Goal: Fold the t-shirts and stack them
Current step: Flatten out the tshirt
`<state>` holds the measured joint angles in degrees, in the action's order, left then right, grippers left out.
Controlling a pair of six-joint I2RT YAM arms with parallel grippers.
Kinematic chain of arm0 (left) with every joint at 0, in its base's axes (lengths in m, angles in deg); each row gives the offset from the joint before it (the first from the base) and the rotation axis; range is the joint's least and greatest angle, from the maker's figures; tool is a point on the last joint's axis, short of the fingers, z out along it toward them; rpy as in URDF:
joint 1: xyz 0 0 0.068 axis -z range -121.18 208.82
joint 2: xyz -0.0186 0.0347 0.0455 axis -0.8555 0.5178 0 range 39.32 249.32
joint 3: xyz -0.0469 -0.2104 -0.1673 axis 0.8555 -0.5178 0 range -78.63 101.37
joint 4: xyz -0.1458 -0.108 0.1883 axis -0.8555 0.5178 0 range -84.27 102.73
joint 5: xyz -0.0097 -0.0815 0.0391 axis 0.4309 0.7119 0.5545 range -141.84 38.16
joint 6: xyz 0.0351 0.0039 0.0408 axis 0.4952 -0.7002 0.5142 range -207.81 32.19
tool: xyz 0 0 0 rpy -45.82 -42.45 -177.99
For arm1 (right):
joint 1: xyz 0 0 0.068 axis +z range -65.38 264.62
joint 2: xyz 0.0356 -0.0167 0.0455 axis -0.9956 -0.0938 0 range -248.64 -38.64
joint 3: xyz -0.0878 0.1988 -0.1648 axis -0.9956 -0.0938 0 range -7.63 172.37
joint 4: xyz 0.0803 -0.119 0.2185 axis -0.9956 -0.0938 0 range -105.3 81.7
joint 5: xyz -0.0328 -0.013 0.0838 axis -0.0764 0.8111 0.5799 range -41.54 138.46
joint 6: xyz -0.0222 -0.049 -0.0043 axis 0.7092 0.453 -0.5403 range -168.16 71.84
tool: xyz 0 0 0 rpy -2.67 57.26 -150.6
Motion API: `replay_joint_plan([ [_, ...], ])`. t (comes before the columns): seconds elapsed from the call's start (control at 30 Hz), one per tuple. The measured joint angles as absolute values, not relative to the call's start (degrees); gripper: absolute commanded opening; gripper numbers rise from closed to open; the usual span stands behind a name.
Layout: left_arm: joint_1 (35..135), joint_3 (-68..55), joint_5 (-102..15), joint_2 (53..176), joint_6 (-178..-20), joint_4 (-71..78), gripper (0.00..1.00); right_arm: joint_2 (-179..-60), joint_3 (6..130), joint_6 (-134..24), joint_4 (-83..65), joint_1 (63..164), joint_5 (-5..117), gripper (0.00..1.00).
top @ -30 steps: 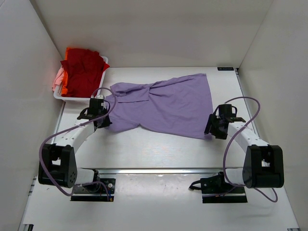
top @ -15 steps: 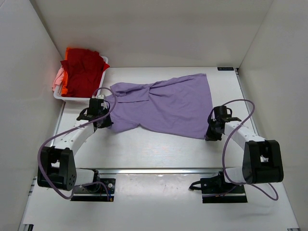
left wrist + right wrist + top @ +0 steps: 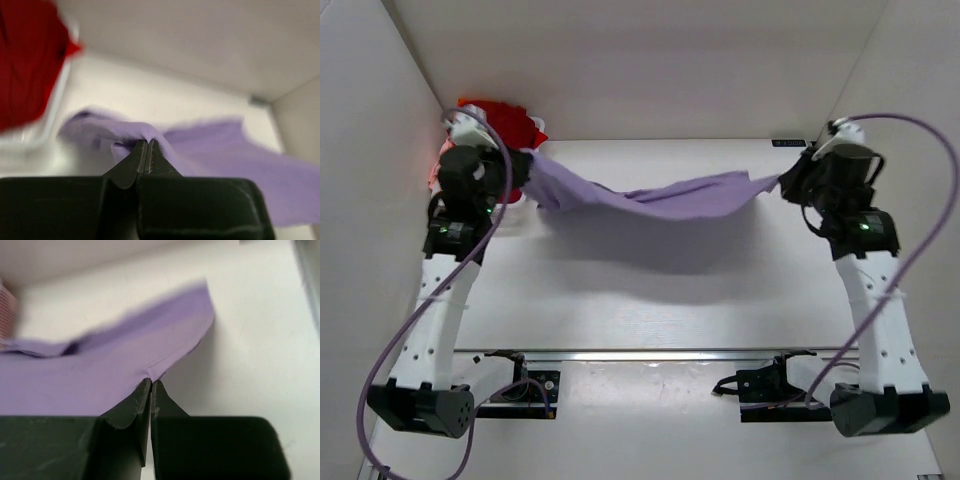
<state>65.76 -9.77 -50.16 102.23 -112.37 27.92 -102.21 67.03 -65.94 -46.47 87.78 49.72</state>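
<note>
The lavender t-shirt (image 3: 650,200) hangs stretched in the air between both arms, sagging in the middle above its shadow on the table. My left gripper (image 3: 527,167) is shut on the shirt's left end, and the wrist view shows cloth (image 3: 210,150) bunched at the closed tips of that gripper (image 3: 147,142). My right gripper (image 3: 782,182) is shut on the right hem, where the shirt (image 3: 100,370) meets the tips of the gripper (image 3: 151,381). Red t-shirts (image 3: 510,125) are heaped at the back left, partly behind the left arm.
A white basket (image 3: 50,125) holds the red pile (image 3: 25,65) at the back left, beside the left wall. White walls close in the table (image 3: 650,300) on three sides. A metal rail (image 3: 650,355) runs across the near edge by the arm bases.
The right gripper closed on the shirt's right hem. Both arms then rose and swung toward the back, lifting the lavender shirt off the table and stretching it between them.
</note>
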Motion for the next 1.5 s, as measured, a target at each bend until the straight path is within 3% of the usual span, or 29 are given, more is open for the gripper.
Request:
replay_joint_plan([
  [0.27, 65.78, 18.07, -52.68, 101.8, -111.95, 29.08, 0.0, -97.62, 90.39, -63.47, -49.94, 79.49, 53.54, 0.0],
  [0.43, 65.78, 23.67, -52.74, 104.64, -111.41, 29.17, 0.0, -101.51, 97.28, -61.57, -49.68, 81.07, 54.18, 0.0],
  [0.77, 65.36, 28.15, -50.38, 129.99, -110.31, 31.38, 0.0, -126.58, 98.3, -58.92, -48.92, 81.72, 55.38, 0.0],
  [0.97, 65.34, 45.37, -49.64, 145.75, -108.87, 36.1, 0.0, -140.9, 116.51, -57.72, -52.7, 81.92, 53.98, 0.0],
  [1.27, 64.29, 39.3, -49.12, 129.95, -108.76, 34.98, 0.0, -127.98, 116.07, -58.11, -50.64, 80.74, 54.05, 0.0],
  [1.5, 65.49, 14.8, -48.28, 110.39, -108.48, 30.15, 0.0, -113.95, 90.63, -58.25, -44.72, 79.14, 55.55, 0.0],
])
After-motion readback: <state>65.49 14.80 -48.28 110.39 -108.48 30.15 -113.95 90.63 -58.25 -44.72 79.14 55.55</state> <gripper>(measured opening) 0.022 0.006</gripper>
